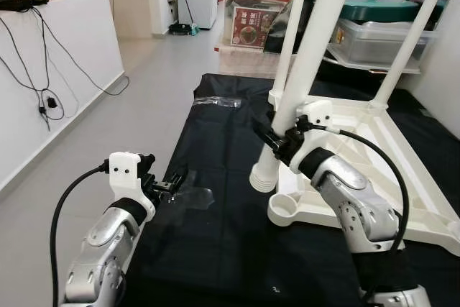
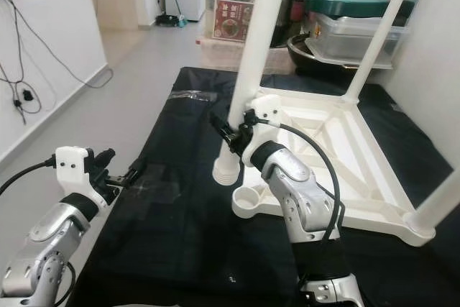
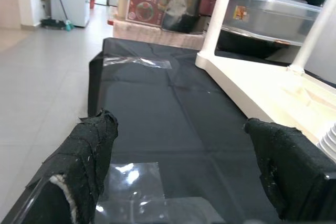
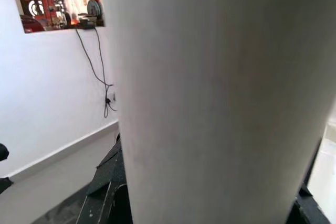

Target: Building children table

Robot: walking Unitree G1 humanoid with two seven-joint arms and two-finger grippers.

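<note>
The white plastic children's table top lies upside down on the black sheet spread over the work table. Two white tapered plastic legs already stand in the far corner sockets; a third appears fitted at the near right corner. The right pincer is clamped around the fourth white leg, whose ribbed end hangs just above and beside the empty round corner socket. Remaining work, as judged: seat this leg. The left pincer is spread wide over the sheet, holding nothing.
</note>
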